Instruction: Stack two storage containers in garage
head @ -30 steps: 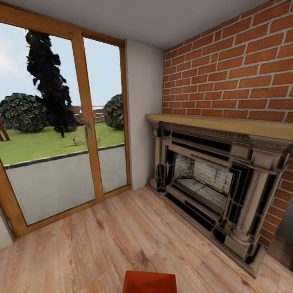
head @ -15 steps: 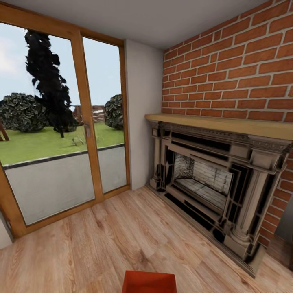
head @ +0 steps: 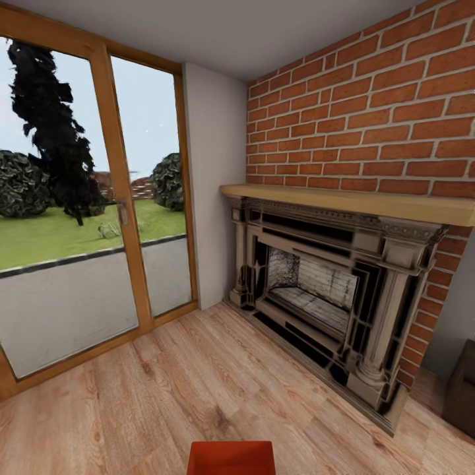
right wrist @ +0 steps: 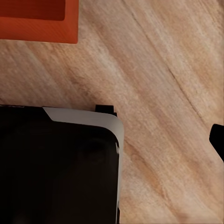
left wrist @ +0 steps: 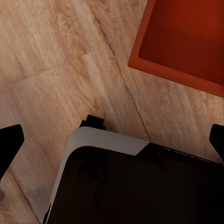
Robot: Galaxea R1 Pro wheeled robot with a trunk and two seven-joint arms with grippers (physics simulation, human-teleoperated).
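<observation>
One orange-red storage container (head: 231,458) shows at the bottom edge of the head view, on the living room's light wood-plank floor (head: 198,389). In the left wrist view a corner of this open container (left wrist: 182,42) lies beyond my dark, white-edged base (left wrist: 121,182). My left gripper (left wrist: 112,142) is open, its black fingertips (left wrist: 10,140) far apart with nothing between them. The right wrist view catches the container's corner (right wrist: 37,18) too. My right gripper (right wrist: 112,142) hangs open above bare planks, one fingertip (right wrist: 217,139) showing at the edge.
A red-brick wall with a carved fireplace (head: 316,290) runs along the right. Wood-framed glass doors (head: 99,218) to a garden fill the left. A dark low piece of furniture (head: 462,389) stands at the far right. Open floor lies ahead.
The whole picture has slid left, so the camera has turned right, bringing the dark furniture into view. The container stays at the bottom edge.
</observation>
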